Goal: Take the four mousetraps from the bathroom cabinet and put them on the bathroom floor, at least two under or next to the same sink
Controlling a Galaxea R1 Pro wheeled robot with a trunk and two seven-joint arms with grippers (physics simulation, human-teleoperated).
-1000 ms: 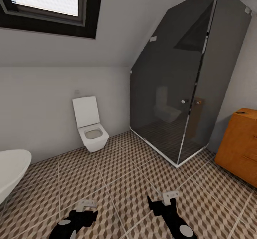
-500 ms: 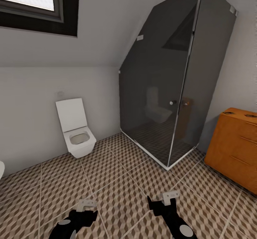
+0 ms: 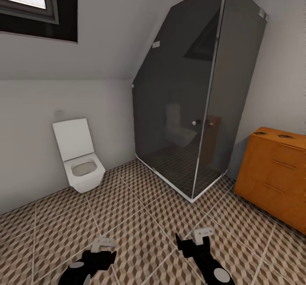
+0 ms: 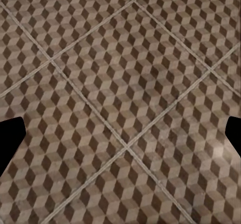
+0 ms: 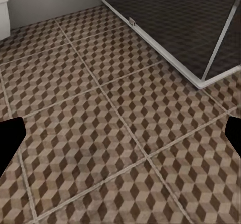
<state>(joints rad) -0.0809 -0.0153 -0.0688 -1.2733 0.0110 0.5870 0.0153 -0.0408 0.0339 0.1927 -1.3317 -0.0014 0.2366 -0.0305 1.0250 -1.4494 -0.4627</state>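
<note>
1. Two grippers hang low over the bathroom floor [image 3: 140, 208]: left gripper [image 3: 103, 246], right gripper [image 3: 199, 236], both with fingers spread wide and empty.
2. The cabinet [image 3: 272, 174] stands at the right wall, beside the dark glass shower enclosure [image 3: 191, 106].
3. On its top lie small dark items, too tiny to identify.
4. A white toilet [image 3: 78, 157] hangs on the far wall.

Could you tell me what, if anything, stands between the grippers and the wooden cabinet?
Nothing visible: bare patterned floor runs from the left gripper and right gripper to the cabinet; the glass shower stands beside that path.
</note>
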